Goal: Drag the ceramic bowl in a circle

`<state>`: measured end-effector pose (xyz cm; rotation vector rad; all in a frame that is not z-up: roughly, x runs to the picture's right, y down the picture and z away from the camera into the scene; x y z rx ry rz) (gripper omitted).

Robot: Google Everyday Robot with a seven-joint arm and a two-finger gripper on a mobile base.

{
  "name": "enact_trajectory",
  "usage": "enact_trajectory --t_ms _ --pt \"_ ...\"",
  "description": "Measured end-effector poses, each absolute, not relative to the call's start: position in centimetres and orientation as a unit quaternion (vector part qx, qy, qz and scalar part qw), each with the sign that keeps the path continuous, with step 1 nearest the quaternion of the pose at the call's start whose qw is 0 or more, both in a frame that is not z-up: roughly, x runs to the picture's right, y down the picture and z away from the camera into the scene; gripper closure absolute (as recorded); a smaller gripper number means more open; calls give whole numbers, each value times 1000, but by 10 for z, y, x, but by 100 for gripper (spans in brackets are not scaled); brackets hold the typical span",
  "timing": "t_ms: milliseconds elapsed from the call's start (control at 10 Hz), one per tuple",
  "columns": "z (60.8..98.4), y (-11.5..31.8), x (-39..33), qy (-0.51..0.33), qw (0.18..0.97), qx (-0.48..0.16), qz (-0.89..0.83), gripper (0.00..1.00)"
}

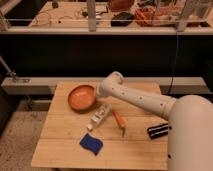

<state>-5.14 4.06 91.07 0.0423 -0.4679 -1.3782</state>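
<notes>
My claw (99, 93) sits at the ceramic bowl (81, 97), right rim.
Placed to drag it, I judge; its grip I cannot tell.

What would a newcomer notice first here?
The big white arm reaches in from the right across the wooden table. Its hand sits at the right rim of the orange bowl at the table's back left. A blue sponge lies near the front edge.
</notes>
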Motion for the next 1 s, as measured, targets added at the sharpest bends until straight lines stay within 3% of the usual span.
enact_trajectory --t_ms 600,1000 --pt "845 107 -103 -220 714 25 -665 100" --pt "855 83 -135 -230 692 51 -683 100"
